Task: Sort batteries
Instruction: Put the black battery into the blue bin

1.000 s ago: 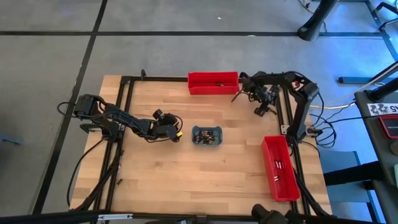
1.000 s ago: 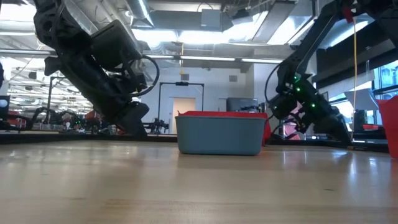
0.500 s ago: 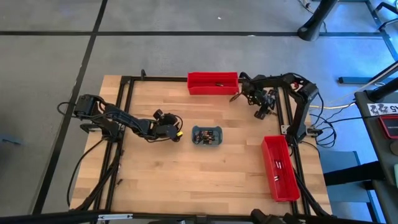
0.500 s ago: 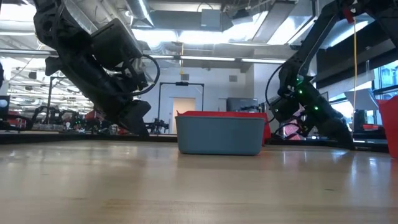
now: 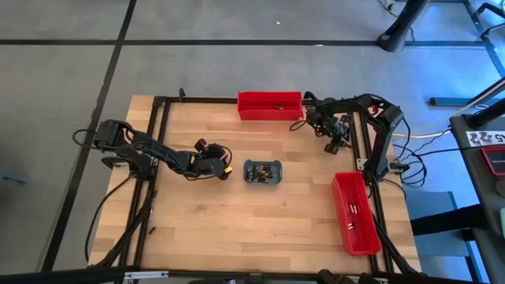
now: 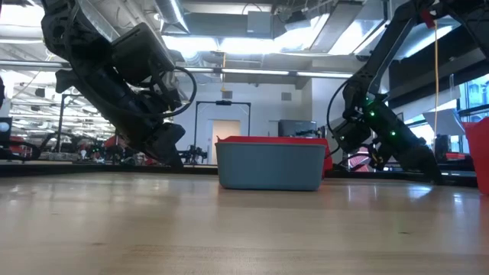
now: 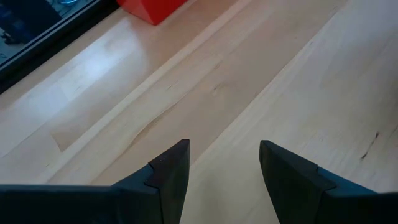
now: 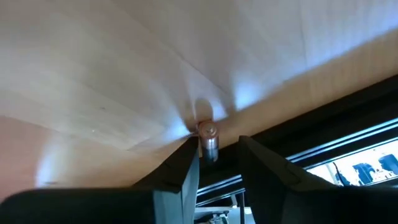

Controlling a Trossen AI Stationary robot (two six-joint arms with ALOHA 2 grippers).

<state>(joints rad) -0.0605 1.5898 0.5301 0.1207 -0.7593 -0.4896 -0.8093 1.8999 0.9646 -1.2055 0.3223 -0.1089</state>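
On the pale wooden bench [image 5: 268, 221] I count two long red rectangular bins, one at the far edge [image 5: 271, 105] with a single small dark battery [image 5: 276, 105] showing inside, the other along the right side [image 5: 353, 213] with two or three. Between them sits one small grey-blue rounded tray [image 5: 263, 172] crowded with tiny dark and coppery batteries [image 5: 264, 170], too many to count. The left pincer [image 7: 224, 163], just beside the tray, stands spread and empty, while the right pincer [image 8: 217, 155], near the far bin's right end, stands part open around one silvery, copper-tipped battery [image 8: 209, 142].

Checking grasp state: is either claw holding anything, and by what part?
Right claw holds nothing yet; a battery is between its open fingers, the copper-tipped end sticking out. Left claw is open with nothing between its fingers.
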